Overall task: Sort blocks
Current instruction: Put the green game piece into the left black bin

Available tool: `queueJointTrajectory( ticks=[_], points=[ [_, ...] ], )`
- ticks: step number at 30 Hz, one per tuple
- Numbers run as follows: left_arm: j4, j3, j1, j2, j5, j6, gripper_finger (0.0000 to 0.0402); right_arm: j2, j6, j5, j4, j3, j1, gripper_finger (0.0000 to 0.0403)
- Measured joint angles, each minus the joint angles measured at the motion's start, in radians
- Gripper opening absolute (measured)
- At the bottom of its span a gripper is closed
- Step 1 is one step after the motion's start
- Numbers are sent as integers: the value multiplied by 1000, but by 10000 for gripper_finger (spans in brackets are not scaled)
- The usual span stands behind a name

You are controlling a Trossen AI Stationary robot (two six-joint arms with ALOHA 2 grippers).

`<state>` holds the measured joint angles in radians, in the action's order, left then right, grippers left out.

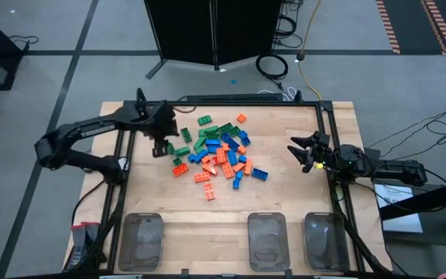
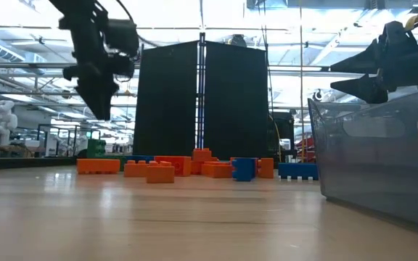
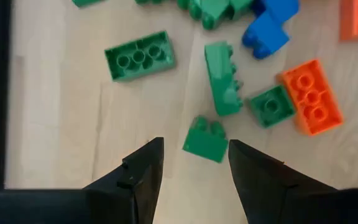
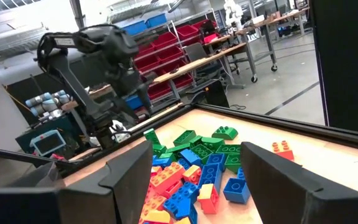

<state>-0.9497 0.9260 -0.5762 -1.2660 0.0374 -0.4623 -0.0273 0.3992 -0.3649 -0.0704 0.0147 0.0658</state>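
Left gripper [image 3: 193,163] above the blocks [image 1: 221,153]
Its jaws stand apart over a small green brick [image 3: 206,138]; right gripper [image 1: 303,154] waits, jaws apart.

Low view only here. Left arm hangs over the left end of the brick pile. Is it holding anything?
Observer: No. The left wrist view shows the left gripper with its jaws open and empty, above a small green two-stud plastic brick that lies loose on the wood.
Operator: Right arm?
Observer: In the high view the right gripper hovers to the right of the pile. Its jaws are open with nothing between them.
Operator: Anything sorted yet?
Observer: The high view shows three clear rectangular plastic trays along the near edge of the table, with no bricks visible in them.
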Motion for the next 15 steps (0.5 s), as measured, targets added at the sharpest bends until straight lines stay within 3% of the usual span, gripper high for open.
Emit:
queueJointTrajectory(
  ticks=[5, 15],
  points=[
    [0, 0, -37, -66, 69, -64, 185, 0, 0, 0, 0, 0, 0, 238],
    [-1, 0, -37, -94, 73, -78, 185, 0, 0, 0, 2, 0, 0, 238]
  ],
)
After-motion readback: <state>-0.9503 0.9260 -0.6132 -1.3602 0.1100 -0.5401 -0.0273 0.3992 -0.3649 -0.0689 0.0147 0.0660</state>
